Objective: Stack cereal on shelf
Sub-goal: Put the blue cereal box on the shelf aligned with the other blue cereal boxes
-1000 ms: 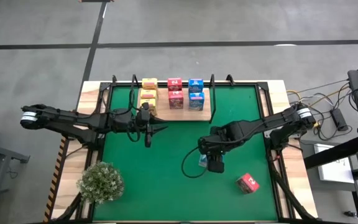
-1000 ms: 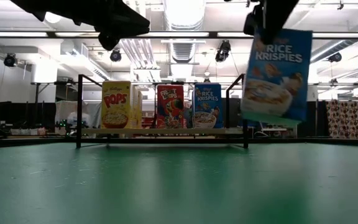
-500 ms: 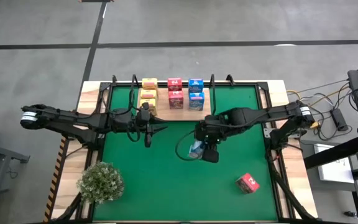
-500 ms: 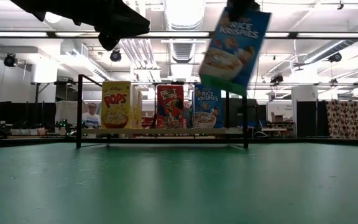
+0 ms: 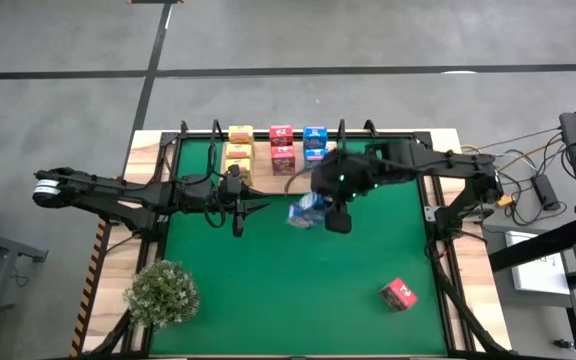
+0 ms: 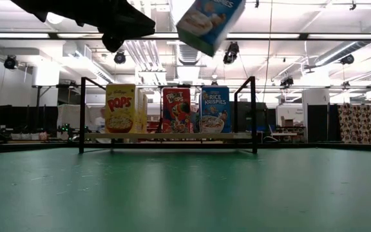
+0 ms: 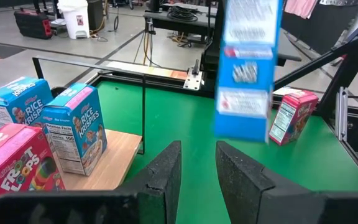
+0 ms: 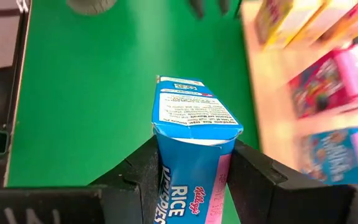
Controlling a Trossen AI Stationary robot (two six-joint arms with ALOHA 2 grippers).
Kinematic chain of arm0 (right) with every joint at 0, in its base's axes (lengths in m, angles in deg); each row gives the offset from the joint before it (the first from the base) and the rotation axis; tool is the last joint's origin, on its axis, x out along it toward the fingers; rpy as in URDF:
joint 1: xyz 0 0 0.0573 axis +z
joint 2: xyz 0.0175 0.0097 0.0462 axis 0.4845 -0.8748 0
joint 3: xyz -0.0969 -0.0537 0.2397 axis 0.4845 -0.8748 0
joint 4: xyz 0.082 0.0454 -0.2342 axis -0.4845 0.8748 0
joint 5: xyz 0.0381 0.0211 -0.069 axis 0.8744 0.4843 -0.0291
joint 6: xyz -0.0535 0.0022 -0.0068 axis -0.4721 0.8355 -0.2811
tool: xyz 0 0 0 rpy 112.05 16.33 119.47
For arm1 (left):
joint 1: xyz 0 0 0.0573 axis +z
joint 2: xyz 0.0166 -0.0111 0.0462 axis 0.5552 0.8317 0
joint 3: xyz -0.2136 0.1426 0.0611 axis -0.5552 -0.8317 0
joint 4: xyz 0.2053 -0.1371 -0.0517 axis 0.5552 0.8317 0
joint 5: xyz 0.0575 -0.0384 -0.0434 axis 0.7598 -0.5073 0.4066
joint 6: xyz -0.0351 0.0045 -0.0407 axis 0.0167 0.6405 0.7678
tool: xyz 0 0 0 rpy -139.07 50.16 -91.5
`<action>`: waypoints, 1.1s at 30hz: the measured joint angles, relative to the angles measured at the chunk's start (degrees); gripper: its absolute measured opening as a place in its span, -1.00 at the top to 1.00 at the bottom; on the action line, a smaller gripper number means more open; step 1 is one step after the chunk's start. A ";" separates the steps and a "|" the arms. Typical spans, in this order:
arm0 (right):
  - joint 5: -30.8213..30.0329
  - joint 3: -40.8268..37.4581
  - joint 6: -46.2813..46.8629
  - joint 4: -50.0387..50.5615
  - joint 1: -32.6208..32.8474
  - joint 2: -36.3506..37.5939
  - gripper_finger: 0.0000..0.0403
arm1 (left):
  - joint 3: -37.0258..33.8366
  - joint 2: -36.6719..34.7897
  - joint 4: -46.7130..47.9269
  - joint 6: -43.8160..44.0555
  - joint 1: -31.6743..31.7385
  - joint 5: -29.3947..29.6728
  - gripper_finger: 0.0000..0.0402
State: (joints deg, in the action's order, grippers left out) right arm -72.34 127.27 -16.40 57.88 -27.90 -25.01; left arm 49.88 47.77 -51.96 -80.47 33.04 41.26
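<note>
Right wrist view: blue cereal carton (image 8: 194, 124) clamped between right gripper (image 8: 194, 171) fingers.

mat (image 5: 268, 290): open centre | obstacles: plant (image 5: 163, 292), pink carton (image 5: 399, 294)

Overhead view straight down, low view level across mat (image 6: 185, 193), both sharing shelf (image 5: 278, 178), wrist views close

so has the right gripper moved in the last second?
Yes. Right gripper, shut on the blue carton, went from the mat's middle up toward the shelf, away from the loose red carton.
</note>
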 joint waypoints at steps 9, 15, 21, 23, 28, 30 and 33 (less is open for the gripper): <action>-0.04 2.80 -11.62 0.94 -6.53 0.00 0.28 | 0.00 0.00 0.00 0.00 0.02 0.00 0.58; -0.49 2.58 -19.14 4.79 -12.12 -4.23 0.28 | 0.00 0.00 0.00 0.00 0.02 0.00 0.58; -0.50 2.56 -27.56 5.20 -13.86 -10.84 0.28 | 0.01 0.00 0.02 -0.76 0.02 0.00 0.58; -2.34 2.58 -29.26 6.00 -13.87 -12.80 0.28 | 0.02 0.00 0.02 -1.04 0.02 0.00 0.58; -7.92 2.69 -30.94 7.78 -13.91 -16.14 0.28 | 0.01 0.00 0.02 -1.29 0.02 0.00 0.58; -8.00 2.69 -31.05 7.55 -13.99 -17.00 0.28 | 0.02 0.00 0.02 -1.29 0.02 0.00 0.58; -8.37 2.69 -31.96 7.40 -13.99 -17.53 0.28 | 0.02 0.00 0.02 -1.29 0.02 0.00 0.58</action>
State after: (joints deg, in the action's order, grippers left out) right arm -80.71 129.96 -48.36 65.28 -41.89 -42.54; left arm 49.90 47.77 -51.94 -81.76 33.06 41.26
